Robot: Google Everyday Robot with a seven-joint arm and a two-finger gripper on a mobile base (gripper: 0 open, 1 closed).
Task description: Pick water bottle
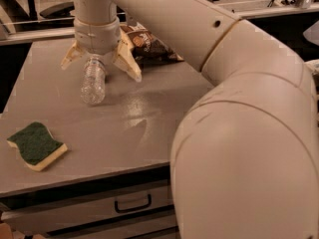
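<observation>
The water bottle is a small clear ribbed bottle lying on its side on the grey table, its far end hidden under my wrist. My gripper hangs over the bottle's far end, fingers spread wide. One finger is to the right of the bottle and the other to the left. Neither finger touches the bottle.
A green and yellow sponge lies at the table's front left. A brown snack bag lies at the back, just right of the gripper. My large white arm fills the right side. A drawer with a handle sits under the table's front edge.
</observation>
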